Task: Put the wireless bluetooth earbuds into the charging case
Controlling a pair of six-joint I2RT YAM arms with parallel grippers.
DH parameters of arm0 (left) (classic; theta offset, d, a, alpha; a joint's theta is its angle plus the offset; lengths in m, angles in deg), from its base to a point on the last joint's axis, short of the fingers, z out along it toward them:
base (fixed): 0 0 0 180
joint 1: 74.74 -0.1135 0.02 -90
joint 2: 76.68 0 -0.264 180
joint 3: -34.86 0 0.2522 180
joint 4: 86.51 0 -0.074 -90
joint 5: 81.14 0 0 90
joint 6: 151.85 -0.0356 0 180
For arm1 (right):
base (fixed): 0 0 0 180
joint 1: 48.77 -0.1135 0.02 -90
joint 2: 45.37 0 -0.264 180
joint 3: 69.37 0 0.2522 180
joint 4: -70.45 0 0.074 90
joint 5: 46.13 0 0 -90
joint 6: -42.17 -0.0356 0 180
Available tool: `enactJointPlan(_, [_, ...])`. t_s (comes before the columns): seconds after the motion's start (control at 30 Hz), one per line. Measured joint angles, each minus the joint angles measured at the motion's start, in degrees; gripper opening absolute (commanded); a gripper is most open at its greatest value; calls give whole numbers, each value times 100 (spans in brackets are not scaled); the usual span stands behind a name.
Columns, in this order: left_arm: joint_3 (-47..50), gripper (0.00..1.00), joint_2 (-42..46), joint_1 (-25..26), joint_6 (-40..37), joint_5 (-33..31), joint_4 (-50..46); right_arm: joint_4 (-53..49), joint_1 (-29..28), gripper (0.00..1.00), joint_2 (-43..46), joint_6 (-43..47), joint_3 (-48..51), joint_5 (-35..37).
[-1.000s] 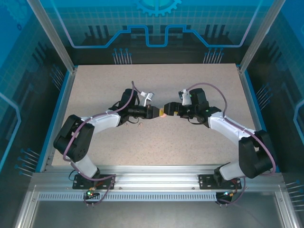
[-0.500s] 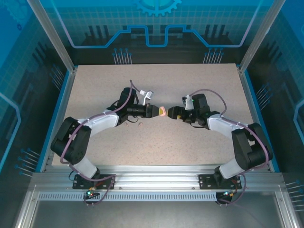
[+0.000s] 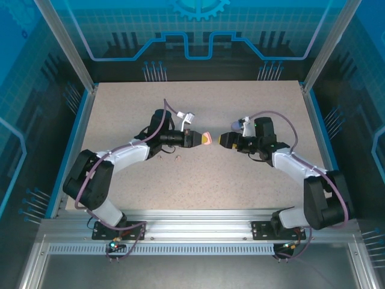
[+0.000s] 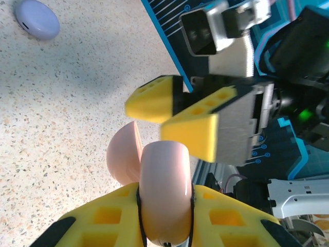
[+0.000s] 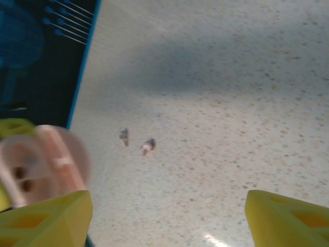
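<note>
Right claw [image 3: 224,140]: a second ago its tips were up against the pink case [image 3: 206,139]. Half a second ago they were just off it. Now there is a plain gap between them, with the jaws apart and nothing in them. My right wrist has pulled back toward the right side of the table. Left claw [image 3: 200,139], with the case in it, has risen a little. More of the case shows now that the right claw is off it.
</note>
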Motion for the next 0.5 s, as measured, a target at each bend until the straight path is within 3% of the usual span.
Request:
enactJointPlan(0.13, [-2, 0, -138, 0, 59, 90, 52, 9, -4, 61, 50, 61, -2, -354])
enactJointPlan(0.5, [-107, 0, -234, 0, 295, 216, 293, 7, -114, 56, -216, 114, -238, -553])
